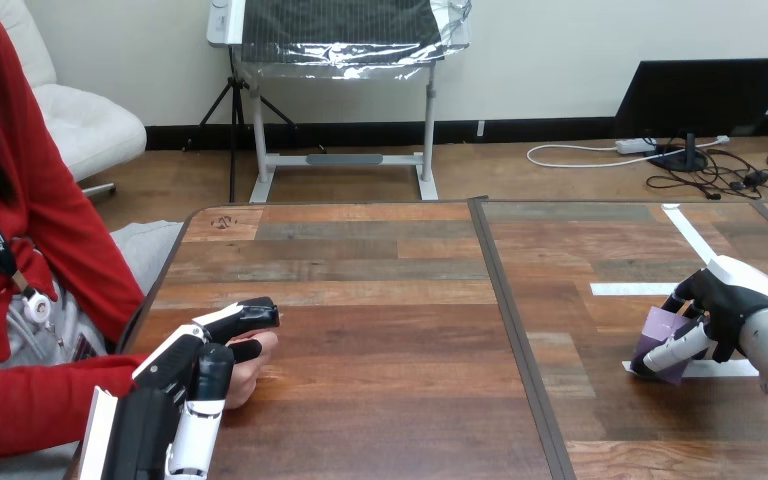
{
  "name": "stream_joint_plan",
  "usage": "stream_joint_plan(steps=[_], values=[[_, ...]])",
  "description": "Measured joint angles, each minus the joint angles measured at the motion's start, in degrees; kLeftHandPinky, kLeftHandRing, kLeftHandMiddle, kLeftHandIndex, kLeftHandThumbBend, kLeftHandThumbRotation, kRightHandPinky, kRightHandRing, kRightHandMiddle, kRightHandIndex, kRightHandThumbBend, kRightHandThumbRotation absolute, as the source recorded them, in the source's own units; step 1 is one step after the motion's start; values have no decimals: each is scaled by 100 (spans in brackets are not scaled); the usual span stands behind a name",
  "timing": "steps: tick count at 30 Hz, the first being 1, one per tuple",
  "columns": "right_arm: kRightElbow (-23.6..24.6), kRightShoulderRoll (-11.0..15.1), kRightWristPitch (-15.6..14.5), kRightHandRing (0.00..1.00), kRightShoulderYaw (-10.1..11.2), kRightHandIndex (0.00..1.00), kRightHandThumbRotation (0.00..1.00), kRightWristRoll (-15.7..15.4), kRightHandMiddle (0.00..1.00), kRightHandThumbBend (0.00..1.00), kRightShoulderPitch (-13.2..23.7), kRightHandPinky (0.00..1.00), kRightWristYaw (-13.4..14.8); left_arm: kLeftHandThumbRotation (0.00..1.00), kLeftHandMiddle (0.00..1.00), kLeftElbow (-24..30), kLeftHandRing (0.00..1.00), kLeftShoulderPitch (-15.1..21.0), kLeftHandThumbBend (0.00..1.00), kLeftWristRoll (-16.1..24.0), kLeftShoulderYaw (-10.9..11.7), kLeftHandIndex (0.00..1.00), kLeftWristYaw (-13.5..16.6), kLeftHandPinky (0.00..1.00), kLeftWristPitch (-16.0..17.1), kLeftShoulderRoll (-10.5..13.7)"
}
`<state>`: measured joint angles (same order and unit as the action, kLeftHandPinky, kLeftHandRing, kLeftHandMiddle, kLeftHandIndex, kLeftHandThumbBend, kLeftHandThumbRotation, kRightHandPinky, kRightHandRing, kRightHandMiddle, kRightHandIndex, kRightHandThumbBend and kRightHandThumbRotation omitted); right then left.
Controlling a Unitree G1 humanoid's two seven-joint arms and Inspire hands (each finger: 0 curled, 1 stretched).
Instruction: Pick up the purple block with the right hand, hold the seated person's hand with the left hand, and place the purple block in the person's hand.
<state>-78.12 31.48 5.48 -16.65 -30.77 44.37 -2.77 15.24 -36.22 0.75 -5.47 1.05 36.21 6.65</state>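
Observation:
A purple block rests on the table at the right, on a strip of white tape. My right hand is at the block, its fingers and thumb curled round it. At the lower left, my left hand lies over the person's hand, which is held above the table near its left edge. My left hand's fingers are open over the person's hand, whose fingertips show past them to the right.
White tape strips mark the right half of the table. A dark seam runs down the table between its two halves. The person sits at the left side, a red sleeve reaching to the table's edge.

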Motion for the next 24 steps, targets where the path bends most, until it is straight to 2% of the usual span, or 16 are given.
stream_joint_plan(steps=[7,16,19,22,24], values=[[0,-1,0,49,1,55,0,15,54,71,-8,44,43,95,78,0,81,0,46,-5,0,66,-3,74,-6,0],[0,-1,5,50,4,55,0,52,54,72,-9,46,76,94,78,0,82,0,45,-23,-3,66,-15,74,-6,1],[0,-1,18,51,4,55,0,54,54,72,-10,48,90,92,78,0,83,0,45,-41,-3,66,-33,76,-7,1],[0,-2,28,53,1,56,0,53,54,74,-10,56,118,92,78,1,83,-1,45,-40,-2,66,-45,77,-7,1],[0,-3,38,52,-4,56,0,50,54,74,-10,55,145,91,78,2,83,-1,48,-22,-1,66,-43,77,-13,1]])
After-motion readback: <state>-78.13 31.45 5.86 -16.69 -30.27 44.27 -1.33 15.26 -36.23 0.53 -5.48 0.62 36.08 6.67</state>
